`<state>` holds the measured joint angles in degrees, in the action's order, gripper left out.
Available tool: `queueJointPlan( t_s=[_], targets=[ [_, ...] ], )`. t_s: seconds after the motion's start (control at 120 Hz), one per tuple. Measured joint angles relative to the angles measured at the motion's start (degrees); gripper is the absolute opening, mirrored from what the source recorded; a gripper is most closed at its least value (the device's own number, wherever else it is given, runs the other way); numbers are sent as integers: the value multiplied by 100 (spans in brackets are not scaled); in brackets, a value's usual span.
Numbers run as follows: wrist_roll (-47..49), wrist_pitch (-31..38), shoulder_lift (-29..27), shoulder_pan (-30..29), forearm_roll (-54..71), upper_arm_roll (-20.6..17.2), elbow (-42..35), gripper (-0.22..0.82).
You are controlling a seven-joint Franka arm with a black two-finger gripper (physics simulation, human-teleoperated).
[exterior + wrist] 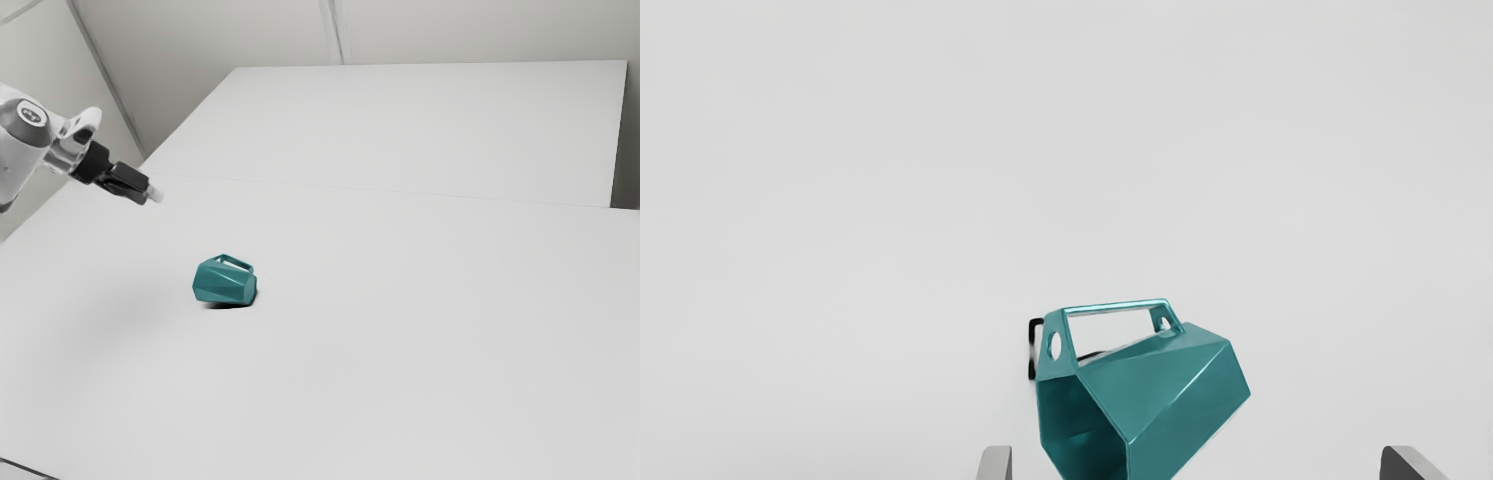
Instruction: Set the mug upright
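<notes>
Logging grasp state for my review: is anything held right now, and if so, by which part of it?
Nothing is held. The claw is open and apart from the mug, which lies on its side on the table.

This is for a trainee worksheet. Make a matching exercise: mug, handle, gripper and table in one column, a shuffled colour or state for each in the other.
1. Mug
2. Handle
3. Gripper
4. Table

A. black, open, up in the air
B. pale, bearing the mug
C. an angular loop
D. teal, lying on its side

Pairs: 1-D, 2-C, 3-A, 4-B
</notes>
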<state>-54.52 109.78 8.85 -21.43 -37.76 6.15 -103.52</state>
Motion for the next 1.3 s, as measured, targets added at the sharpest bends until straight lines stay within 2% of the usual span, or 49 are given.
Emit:
queueJointPlan(
  t_s=[0.2,0.467,0.617,0.817,1.083,1.3],
  targets=[
    [437,341,405,129,-1172,223,-59,60],
    [656,535,677,123,-2156,208,-131,60],
    [720,535,741,65,-1989,195,-116,60],
    [581,-16,961,-171,-1318,234,-58,60],
    [165,-500,1402,-198,-1270,237,-65,60],
    [-291,-811,1545,-144,-1274,237,-48,60]
  ],
)
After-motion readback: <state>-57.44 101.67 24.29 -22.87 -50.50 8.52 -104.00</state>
